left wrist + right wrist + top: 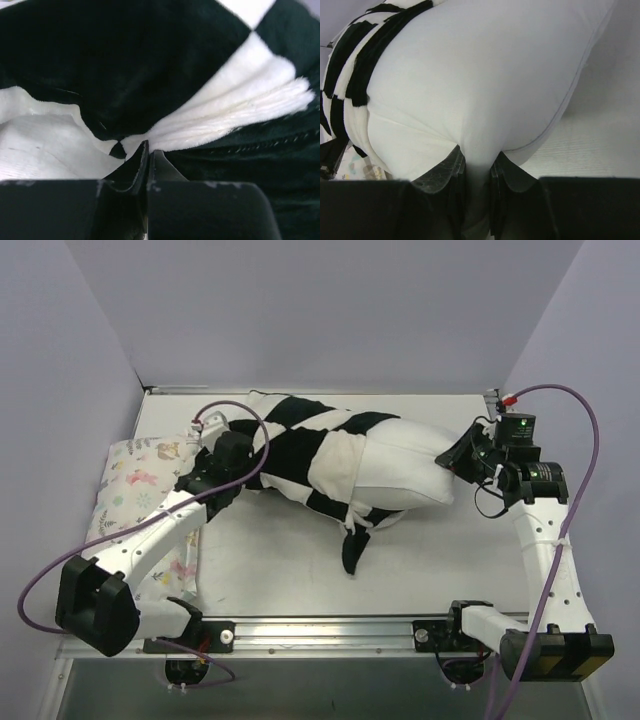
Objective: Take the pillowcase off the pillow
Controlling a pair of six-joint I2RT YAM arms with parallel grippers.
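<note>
1. Pale walls enclose a white table [290, 570]. The pillow [410, 465] lies across the middle of it, long axis running left to right.
2. The pillowcase [300, 440] is bunched over the pillow's left half, and the right half is bare.
3. The left gripper [148, 150] is clamped on a pillowcase fold at the left end.
4. The right gripper [476, 167] pinches the pillow's bare right end.
5. The arms reach in from opposite ends, so the coming pull likely runs along that axis, with the cover going leftward.

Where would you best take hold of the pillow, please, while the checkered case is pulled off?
At its bare white end, from the right: there the pillow bulges free of the pillowcase, soft enough to pinch. The right pincer is shut on a fold there.
</note>
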